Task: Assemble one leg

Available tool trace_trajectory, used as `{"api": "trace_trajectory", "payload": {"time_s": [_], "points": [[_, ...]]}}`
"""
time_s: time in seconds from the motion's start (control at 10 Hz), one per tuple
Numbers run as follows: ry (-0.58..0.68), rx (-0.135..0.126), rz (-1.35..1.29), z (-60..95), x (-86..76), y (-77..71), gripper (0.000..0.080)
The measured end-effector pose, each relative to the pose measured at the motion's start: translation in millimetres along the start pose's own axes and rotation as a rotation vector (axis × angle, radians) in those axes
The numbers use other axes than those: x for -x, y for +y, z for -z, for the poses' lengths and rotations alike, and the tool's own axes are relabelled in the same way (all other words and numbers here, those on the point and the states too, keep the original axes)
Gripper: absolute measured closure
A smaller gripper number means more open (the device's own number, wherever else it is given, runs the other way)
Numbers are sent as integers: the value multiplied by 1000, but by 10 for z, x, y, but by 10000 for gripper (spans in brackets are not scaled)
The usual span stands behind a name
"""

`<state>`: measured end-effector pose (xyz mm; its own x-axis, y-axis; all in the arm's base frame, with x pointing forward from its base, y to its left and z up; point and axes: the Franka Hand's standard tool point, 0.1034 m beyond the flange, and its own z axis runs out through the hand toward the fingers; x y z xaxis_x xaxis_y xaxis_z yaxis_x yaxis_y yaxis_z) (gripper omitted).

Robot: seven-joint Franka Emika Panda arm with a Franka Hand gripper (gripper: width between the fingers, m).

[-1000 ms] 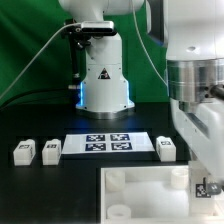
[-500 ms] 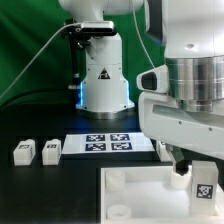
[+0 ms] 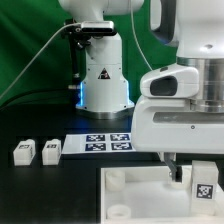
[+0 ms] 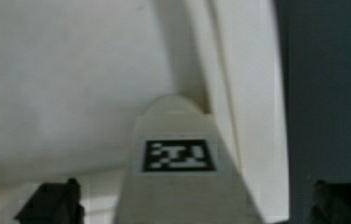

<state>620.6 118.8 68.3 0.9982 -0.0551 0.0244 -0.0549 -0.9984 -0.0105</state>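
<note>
White leg (image 4: 181, 150), marker facing the front, sits between the open fingers (image 4: 49, 201), standing in the white tray (image 3: 140, 195). Two more legs (image 3: 37, 151) rest on the black worktop (image 3: 40, 185), well apart from the tray.

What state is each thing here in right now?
Hand: fingers apart, with a leg between them; it does not grip.
Two legs: loose on the table, side by side.
Tray: flat on the table.
Marker board: flat, partly hidden by the arm.
</note>
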Motion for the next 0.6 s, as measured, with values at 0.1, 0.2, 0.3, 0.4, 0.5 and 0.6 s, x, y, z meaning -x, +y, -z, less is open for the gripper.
{"api": "trace_trajectory", "payload": {"time_s": [0.1,0.2,0.3,0.4,0.5,0.6], "points": [[0,-1,-26,-1,2,-7,179],[0,-1,-46,-2,1,-4,179],[-1,-1,-56,-2,2,-4,358],[-1,-3,-153,-4,4,-10,358],[-2,-5,-242,-5,5,-14,508],[-4,-9,-354,-5,6,-20,508]]}}
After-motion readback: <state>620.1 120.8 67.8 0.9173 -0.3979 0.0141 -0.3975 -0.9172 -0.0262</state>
